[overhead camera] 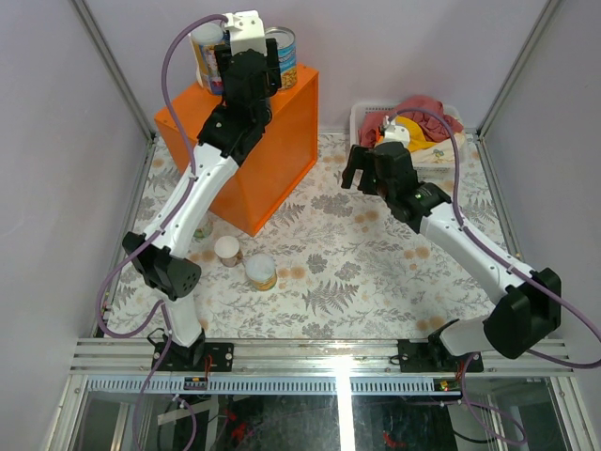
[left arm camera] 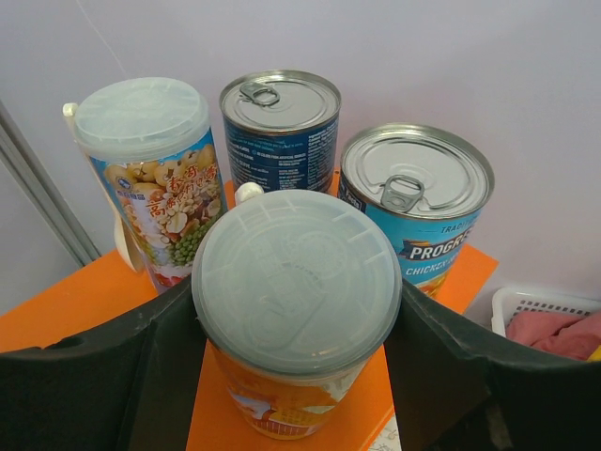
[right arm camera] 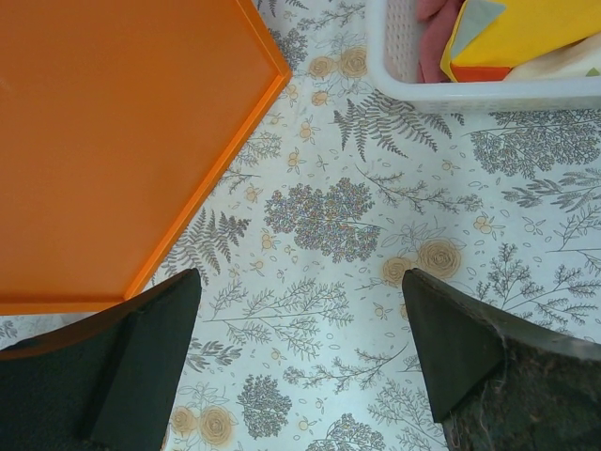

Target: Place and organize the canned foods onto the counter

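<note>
Can (left arm camera: 296, 282) with plastic lid clamped by left pincer (left arm camera: 299, 371) at orange bench (overhead camera: 282, 132), upper left, close to three other cans (left arm camera: 280, 122) for grouping; right pincer (right arm camera: 300, 301) wide, empty.

Pale lilac walls (overhead camera: 423, 47) close the far side from ten to two o'clock; slanted metal posts (overhead camera: 111, 66) frame them; a fern-and-flower printed cloth (overhead camera: 357, 254) covers the table; aluminium rails (overhead camera: 329, 349) run at six o'clock.

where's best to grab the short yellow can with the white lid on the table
The short yellow can stands upright, so come from straight above and pinch its curved wall under the lid. A small white-topped can sits close at its far left; probably close across the free sides.
</note>
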Action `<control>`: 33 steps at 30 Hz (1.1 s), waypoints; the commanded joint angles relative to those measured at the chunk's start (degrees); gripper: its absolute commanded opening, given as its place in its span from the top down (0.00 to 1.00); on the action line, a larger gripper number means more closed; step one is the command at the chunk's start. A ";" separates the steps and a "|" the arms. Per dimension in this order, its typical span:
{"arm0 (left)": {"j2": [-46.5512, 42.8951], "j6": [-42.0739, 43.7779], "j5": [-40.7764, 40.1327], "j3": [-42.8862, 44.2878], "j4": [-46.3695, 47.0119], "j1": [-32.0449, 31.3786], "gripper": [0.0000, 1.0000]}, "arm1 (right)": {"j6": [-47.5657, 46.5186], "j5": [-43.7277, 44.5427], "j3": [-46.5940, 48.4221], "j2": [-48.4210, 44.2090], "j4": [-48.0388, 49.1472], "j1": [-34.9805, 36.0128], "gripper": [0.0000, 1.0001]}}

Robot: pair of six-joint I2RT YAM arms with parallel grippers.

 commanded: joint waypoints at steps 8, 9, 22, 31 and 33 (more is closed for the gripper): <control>-0.85 -2.92 0.62 3.43 5.38 1.49 0.99 | -0.12 -1.58 2.04 1.53 3.35 -0.33 0.05; -0.74 -3.15 0.56 3.34 5.25 1.52 0.96 | -0.14 -1.60 2.12 1.55 3.33 -0.34 0.05; -0.28 -5.24 1.76 3.23 3.58 1.91 0.27 | -0.11 -1.69 1.99 1.76 3.30 -0.34 0.05; -0.04 -6.13 1.73 4.62 4.82 1.89 0.13 | 0.02 -1.38 1.35 1.24 3.26 -0.35 0.05; -0.30 -6.13 1.49 4.82 5.64 1.89 0.10 | 0.07 -1.25 1.27 1.07 3.34 -0.35 0.05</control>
